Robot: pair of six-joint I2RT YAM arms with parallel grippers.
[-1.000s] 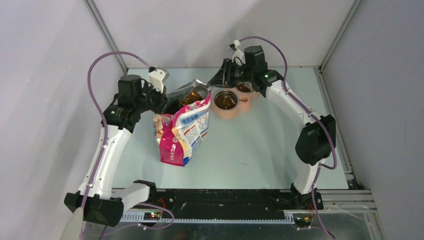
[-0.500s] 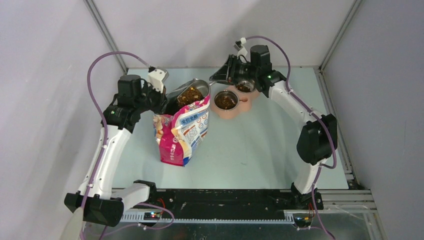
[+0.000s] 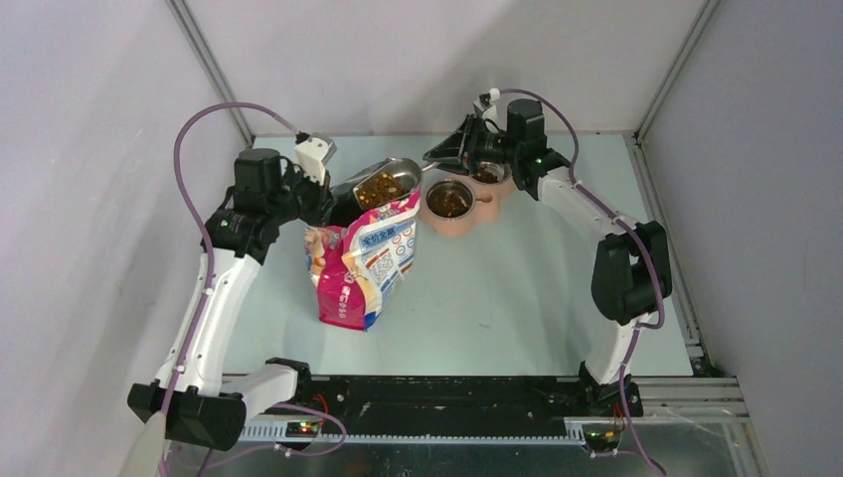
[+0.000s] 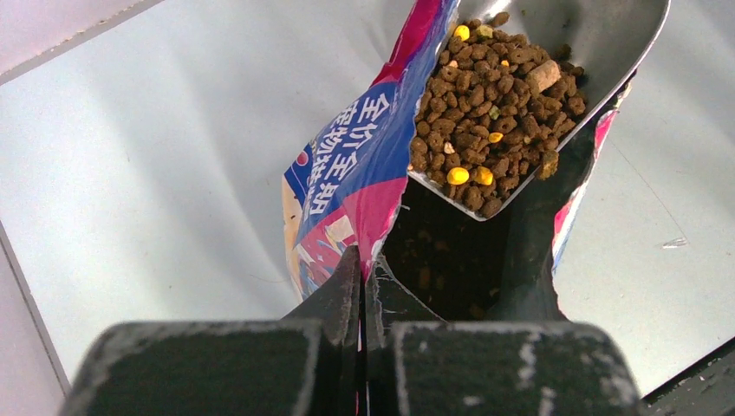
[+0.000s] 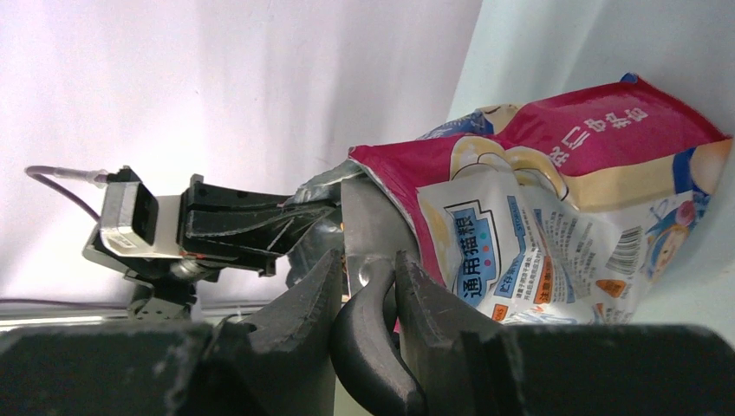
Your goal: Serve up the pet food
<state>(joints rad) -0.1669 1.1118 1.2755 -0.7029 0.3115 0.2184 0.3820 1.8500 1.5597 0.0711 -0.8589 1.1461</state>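
The pet food [image 4: 494,104] is a heap of dark-brown kibble in the grey metal scoop [image 4: 607,35], which sits partly inside the open mouth of the pink-white-blue bag [image 4: 355,173]. My left gripper [image 4: 362,264] is shut on the bag's torn rim. My right gripper [image 5: 368,264] is shut on the scoop's black handle [image 5: 373,347], the metal scoop [image 5: 368,221] reaching toward the bag [image 5: 555,217]. From above, the loaded scoop [image 3: 386,183] sits in the bag's mouth, left of the pink double bowl [image 3: 429,215], with the right gripper [image 3: 438,159] behind it. Kibble [image 3: 449,202] lies in both cups.
The bag stands upright left of the table's middle. The double bowl sits near the back wall, its far cup [image 3: 487,174] under the right wrist. The left gripper [image 3: 336,206] is close beside the scoop. Grey walls and frame posts enclose the table on three sides.
The right arm has moved slightly to the right and the scoop has turned in the bag's mouth with kibble in it. The left arm and bag have stayed put.
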